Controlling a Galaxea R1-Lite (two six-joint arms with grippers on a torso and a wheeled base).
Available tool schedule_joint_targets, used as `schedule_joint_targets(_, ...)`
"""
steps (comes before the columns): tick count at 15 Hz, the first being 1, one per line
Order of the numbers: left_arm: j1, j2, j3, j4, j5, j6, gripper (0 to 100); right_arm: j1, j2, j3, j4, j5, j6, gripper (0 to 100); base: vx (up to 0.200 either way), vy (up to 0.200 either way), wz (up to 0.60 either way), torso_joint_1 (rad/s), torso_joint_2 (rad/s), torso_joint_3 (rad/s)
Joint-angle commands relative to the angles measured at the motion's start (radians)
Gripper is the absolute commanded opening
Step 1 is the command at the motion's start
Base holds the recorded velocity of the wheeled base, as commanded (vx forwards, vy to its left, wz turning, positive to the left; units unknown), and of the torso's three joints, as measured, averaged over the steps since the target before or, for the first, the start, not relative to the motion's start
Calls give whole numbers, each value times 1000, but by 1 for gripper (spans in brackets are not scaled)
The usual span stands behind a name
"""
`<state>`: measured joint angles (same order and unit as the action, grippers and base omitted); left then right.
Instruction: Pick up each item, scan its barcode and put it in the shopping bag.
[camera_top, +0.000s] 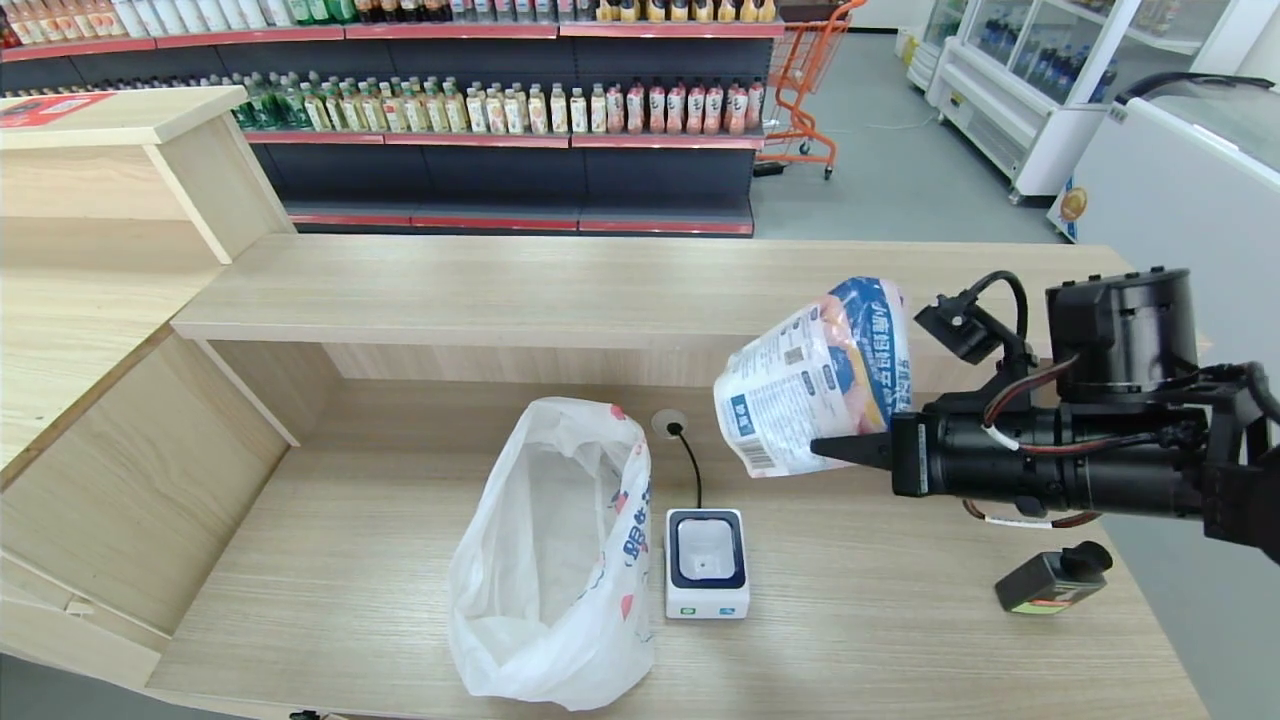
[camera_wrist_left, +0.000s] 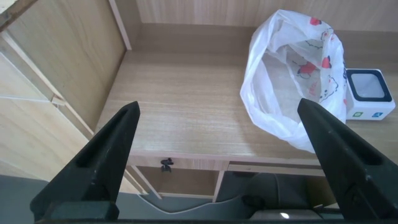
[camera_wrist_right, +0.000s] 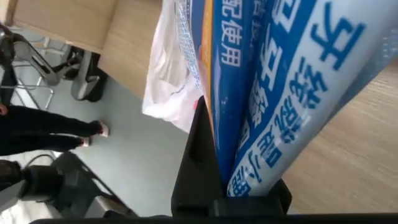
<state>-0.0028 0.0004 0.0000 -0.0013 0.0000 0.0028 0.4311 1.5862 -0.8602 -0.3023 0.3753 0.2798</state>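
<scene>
White characters are printed large on the blue band of the packet (camera_top: 812, 375), a barcode (camera_top: 760, 458) and fine print on its white panel; blue characters are borne by the shopping bag (camera_top: 560, 560).

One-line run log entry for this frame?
right gripper shut on packet, raised right of scanner | left gripper open, empty | shopping bag open beside scanner | dark bottle lying on counter

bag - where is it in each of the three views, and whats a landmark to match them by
Head view: the bag stands open on the counter, on the robot's left of the scanner.
Left wrist view: the bag sits beyond the open left fingers, beside the scanner.
Right wrist view: the bag is the white plastic behind the packet.
Shared landmark: the wood counter under the bag.
</scene>
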Motion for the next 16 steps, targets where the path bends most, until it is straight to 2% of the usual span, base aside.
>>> schedule_joint_targets(1,0,0,0,0,0,0,100,34,-38,-33,14,-4,18,0,0,0,0,0,0,0)
schedule_joint_targets(9,0,0,0,0,0,3,100,120,8,-112,150,4,47,0,0,0,0,0,0,0)
schedule_joint_targets(13,0,0,0,0,0,2,100,144,32,-114,177,4,48,0,0,200,0,0,1,2)
schedule_joint_targets(16,0,0,0,0,0,0,100,161,89,-129,189,-1,48,0,0,0,0,0,0,0)
